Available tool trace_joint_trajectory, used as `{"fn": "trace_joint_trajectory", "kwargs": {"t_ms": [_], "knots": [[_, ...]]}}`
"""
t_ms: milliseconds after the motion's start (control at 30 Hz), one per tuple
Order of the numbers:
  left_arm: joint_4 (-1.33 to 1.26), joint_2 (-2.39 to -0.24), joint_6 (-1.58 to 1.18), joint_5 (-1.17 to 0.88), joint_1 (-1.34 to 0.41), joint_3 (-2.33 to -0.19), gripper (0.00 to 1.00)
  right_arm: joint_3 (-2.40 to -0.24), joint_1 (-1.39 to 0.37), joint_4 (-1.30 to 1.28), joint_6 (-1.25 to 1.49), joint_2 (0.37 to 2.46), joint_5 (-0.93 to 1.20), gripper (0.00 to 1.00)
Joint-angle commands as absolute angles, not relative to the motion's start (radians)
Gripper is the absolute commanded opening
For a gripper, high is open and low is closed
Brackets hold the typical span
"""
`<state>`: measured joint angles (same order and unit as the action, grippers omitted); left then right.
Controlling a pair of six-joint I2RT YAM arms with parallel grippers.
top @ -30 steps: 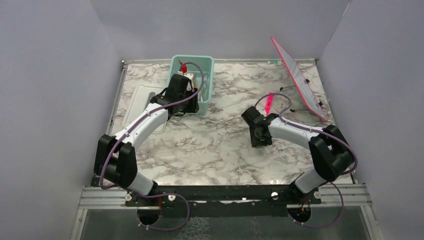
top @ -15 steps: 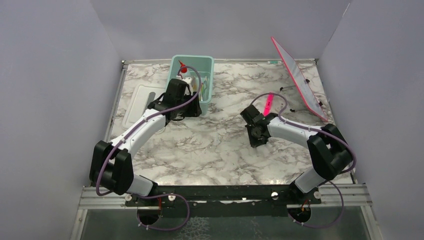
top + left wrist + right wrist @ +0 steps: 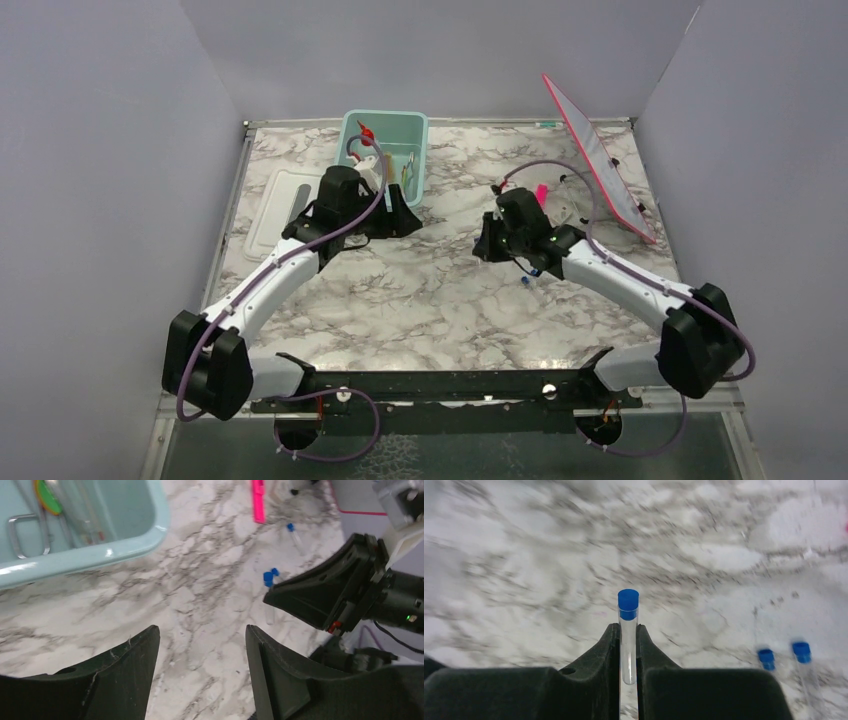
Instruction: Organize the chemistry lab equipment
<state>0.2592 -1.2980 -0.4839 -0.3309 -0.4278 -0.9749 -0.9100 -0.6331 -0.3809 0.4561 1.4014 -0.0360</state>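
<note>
**Blue-capped vial clamped in right gripper**

Its cap juts past the narrowly parted jaws, above the marble table; two more vials lie on it nearby. The left gripper hangs open and empty near the teal tub

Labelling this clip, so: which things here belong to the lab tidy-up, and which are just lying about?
Job: vial in right pincer; two loose vials; wire tongs, squeeze bottle in teal tub.
Lying about: pink strip; white lid; leaning board.
</note>
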Motion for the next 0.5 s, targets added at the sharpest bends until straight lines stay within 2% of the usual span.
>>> {"fn": "trace_joint_trajectory", "kwargs": {"t_ms": [0,333,467], "knots": [[-0.019,-1.237,-0.604,-0.603,-0.435,-0.888,0.67,-0.963,-0.636,-0.151,0.565,1.302,0.103,0.07],[-0.293,-1.247,-0.735,-0.701,-0.494,-0.825,0.63,-0.979,-0.635,0.080,0.792,1.258,0.265,0.08],[-0.295,-1.281,-0.725,-0.684,-0.527,-0.839,0.47,-0.985,-0.635,0.101,0.822,1.267,0.299,0.08]]}}
